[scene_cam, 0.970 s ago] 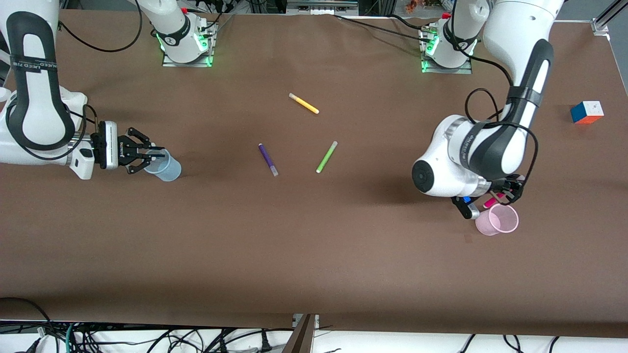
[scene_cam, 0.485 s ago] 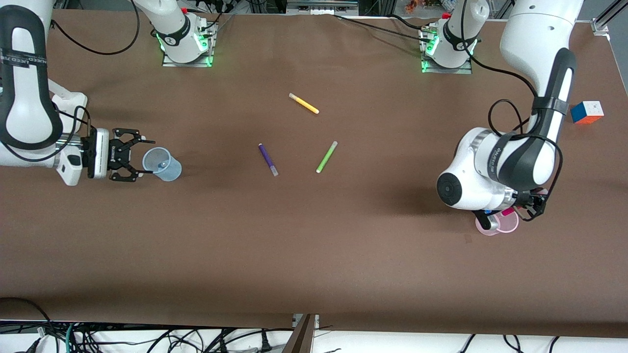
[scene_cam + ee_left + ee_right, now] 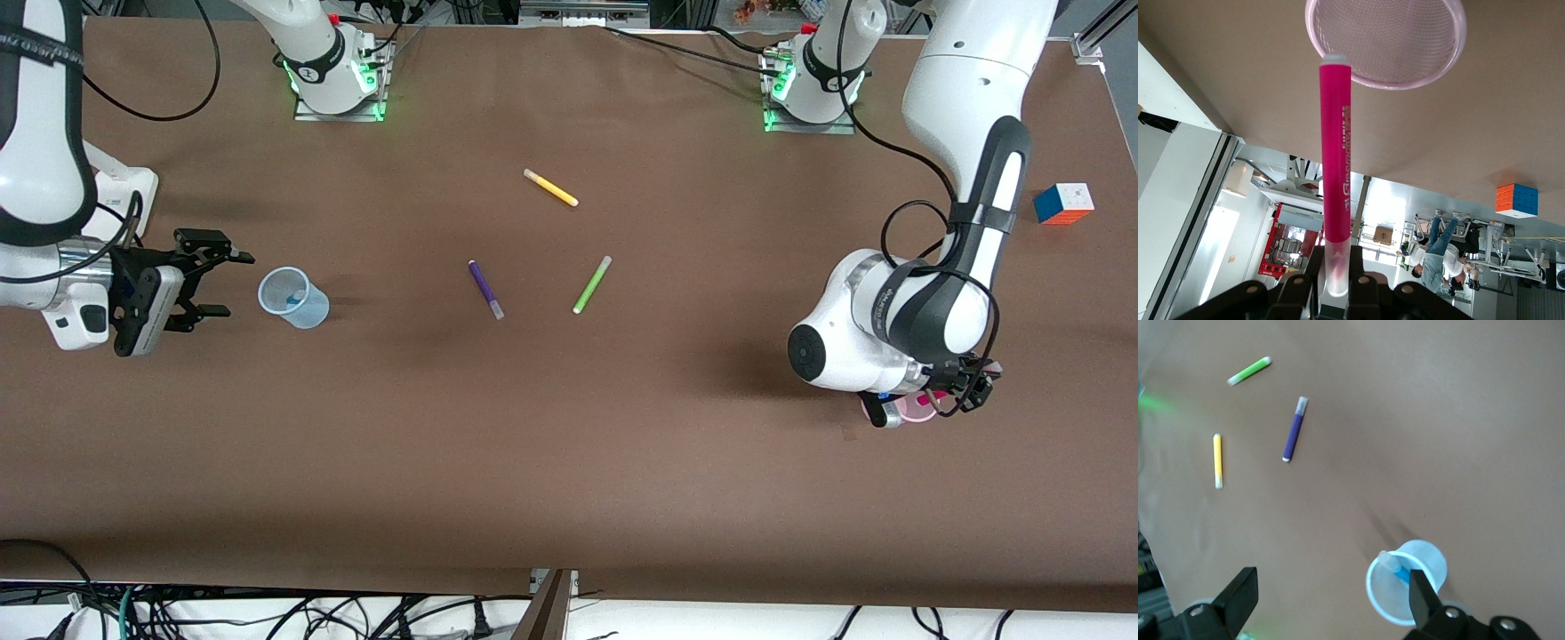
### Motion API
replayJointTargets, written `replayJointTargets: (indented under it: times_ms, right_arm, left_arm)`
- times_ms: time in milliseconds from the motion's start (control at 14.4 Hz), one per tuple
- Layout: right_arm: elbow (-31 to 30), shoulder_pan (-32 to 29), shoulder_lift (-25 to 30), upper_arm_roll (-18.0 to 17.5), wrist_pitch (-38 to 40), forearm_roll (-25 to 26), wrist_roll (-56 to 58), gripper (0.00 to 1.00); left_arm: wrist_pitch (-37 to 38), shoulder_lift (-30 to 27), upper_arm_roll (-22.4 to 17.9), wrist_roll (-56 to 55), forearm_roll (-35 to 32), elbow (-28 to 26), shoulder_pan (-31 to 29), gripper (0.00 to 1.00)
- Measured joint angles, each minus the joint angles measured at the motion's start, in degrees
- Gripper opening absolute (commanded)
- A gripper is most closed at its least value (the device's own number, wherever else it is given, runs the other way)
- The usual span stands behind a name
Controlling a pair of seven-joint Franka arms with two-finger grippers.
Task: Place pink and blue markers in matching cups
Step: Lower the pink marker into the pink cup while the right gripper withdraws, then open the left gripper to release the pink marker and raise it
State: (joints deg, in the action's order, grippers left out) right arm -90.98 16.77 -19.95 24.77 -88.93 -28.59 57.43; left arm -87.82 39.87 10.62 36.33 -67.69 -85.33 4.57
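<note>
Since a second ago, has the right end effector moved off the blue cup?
Yes. The right end effector, open, has backed away from the blue cup toward the right arm's end of the table; the cup stays put with the blue marker inside.

Brown table (image 3: 569, 462) all over. Pale blue cup (image 3: 292, 298), see-through, a bright blue marker (image 3: 1400, 573) inside with a greyish cap. Magenta-pink marker (image 3: 1336, 167), pale at both ends, over a pale pink cup (image 3: 1386, 41). Loose markers: yellow (image 3: 550, 188), dark purple (image 3: 485, 289), lime green (image 3: 591, 284). A cube (image 3: 1063, 204) shows orange, blue and white faces. Both claws black, left (image 3: 1335, 293) and right (image 3: 213, 284), on white arms.
</note>
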Motion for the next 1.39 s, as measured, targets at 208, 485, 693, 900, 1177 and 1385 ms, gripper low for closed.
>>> replayJointTargets:
  times_ms: [208, 485, 693, 900, 1177, 1385]
  right_arm:
    - [1.37, 1.06, -0.04, -0.03, 1.07, 2.64, -11.73, 1.0]
    - [4.68, 2.0, -0.03, -0.01, 5.03, 8.3, -25.92, 1.0]
    - [6.87, 3.34, 0.06, -0.14, 7.28, 11.32, -36.5, 1.0]
    - [7.2, 2.94, 1.11, -2.37, 7.72, 15.0, -45.35, 1.0]
    - [7.03, -4.54, 6.26, -14.13, 9.3, 22.34, -52.65, 1.0]
    - [5.02, -8.67, 11.71, -18.4, 9.61, 26.85, -52.79, 1.0]
  left_arm:
    - [-0.64, 0.84, 0.0, 0.05, -0.06, 0.0, 0.0, 0.03]
    - [-0.91, 1.62, 0.0, 0.1, -0.06, 0.01, -0.01, 0.04]
    - [-1.68, 2.51, -0.02, 0.11, -0.06, 0.0, -0.06, 0.16]
    - [-2.02, 3.04, -0.08, 0.07, -0.06, 0.01, -0.13, 1.0]
    - [-2.03, 3.05, -0.07, 0.06, -0.06, 0.05, -0.13, 1.0]
    - [-2.02, 3.04, -0.07, -0.06, 0.0, 0.36, -0.14, 1.0]
